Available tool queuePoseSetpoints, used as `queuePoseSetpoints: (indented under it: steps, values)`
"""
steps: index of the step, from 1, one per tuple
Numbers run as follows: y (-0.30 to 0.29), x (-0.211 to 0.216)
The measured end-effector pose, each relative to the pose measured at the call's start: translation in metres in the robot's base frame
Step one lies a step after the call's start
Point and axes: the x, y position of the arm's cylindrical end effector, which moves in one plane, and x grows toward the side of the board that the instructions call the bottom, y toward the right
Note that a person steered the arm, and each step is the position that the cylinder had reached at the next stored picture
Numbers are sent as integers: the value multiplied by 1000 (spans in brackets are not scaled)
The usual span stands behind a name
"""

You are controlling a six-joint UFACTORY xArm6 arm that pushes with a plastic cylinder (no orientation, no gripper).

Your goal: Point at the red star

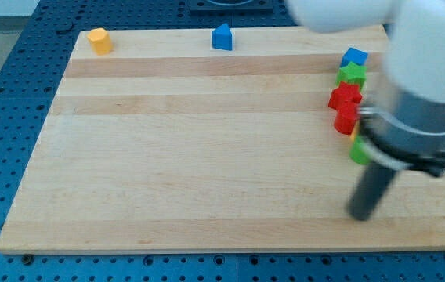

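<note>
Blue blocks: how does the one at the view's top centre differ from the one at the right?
The blue block at the top centre stands alone near the board's far edge; the blue block at the right heads a column, touching a green block. The centre one has a peaked top; the right one looks flatter. My tip is nearer the right one. Both are the same blue and similar in size.

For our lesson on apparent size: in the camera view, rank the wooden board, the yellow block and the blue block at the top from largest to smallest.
1. Wooden board.
2-3. Yellow block and blue block look about alike, so I won't rank them.
</note>
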Motion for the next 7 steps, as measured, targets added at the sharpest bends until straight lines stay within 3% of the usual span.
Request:
queuePoseSetpoints:
  steps: [1, 2, 3, 6, 7]
  values:
    - [86, -1]
    - [151, -30]
    - [152, -44]
    - [142, -145]
    - [113, -151]
